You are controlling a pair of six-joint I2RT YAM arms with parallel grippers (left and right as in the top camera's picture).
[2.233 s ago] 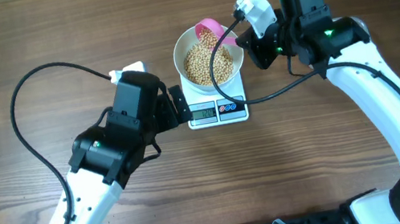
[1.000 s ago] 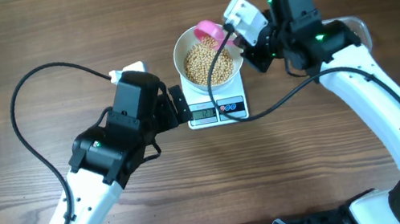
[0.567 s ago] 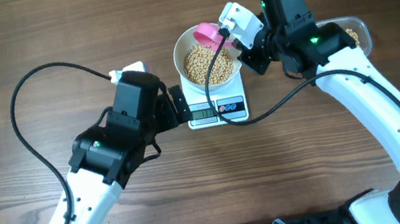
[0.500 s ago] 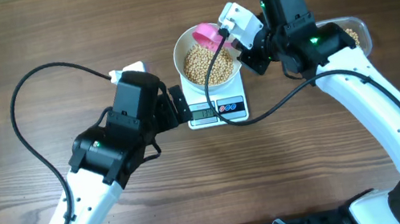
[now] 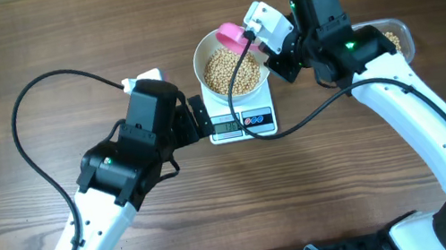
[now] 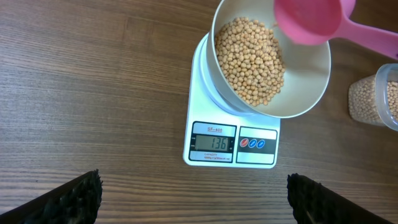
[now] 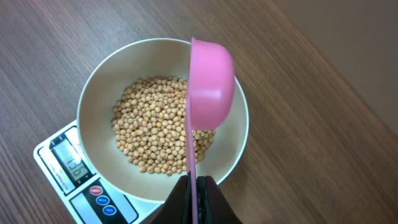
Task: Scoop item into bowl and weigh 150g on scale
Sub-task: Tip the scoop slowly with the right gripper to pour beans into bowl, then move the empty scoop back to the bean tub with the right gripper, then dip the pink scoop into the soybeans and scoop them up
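The scale is seen mid-table with the bowl on it, beans heaped inside (136 is displayed). The pink scoop is pinched by its handle in the right gripper, tipped over the bowl's far-right rim, handle pointing right towards the container. The left gripper is held wide and empty, just left of the scale.

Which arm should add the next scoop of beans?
Right. The right gripper is shut on the pink scoop above the bowl, with the bean container beside that arm. The left gripper is open, empty, beside the scale.
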